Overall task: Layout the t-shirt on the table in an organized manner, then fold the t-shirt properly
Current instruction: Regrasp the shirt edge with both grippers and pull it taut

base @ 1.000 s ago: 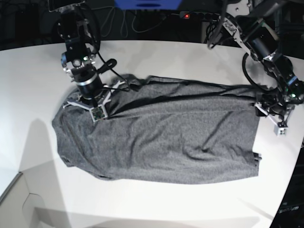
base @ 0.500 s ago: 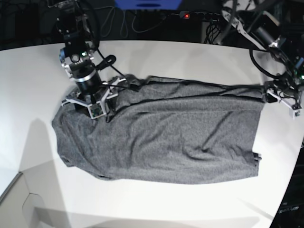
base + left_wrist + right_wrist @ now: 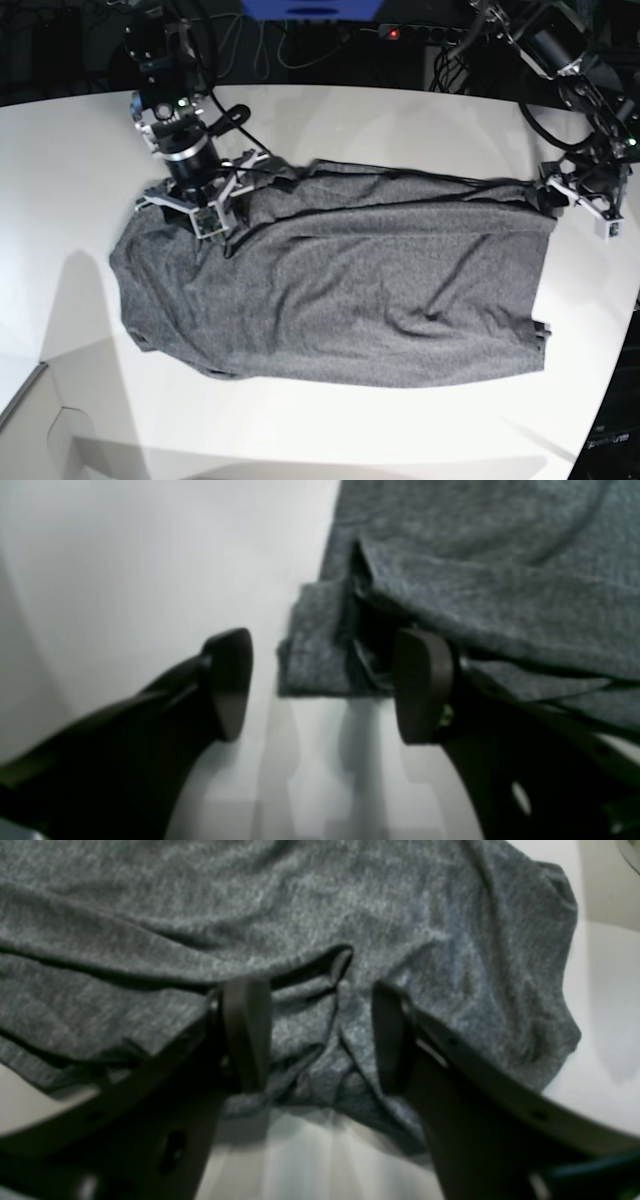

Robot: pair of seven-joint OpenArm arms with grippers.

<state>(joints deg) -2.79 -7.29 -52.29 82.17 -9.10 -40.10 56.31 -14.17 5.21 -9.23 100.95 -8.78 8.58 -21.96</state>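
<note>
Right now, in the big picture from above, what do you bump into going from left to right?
Bare table → right gripper → t-shirt → left gripper.

bare table (image 3: 400, 120) rings the t-shirt (image 3: 360, 290); both arms crowd its far edge.

I see my left gripper (image 3: 578, 203) at three o'clock, right gripper (image 3: 200, 207) at ten (both jaws parted, empty).

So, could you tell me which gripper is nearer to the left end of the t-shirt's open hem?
Right. The right gripper hangs open directly over that end of the hem; the left gripper is open at the t-shirt's opposite corner.
</note>
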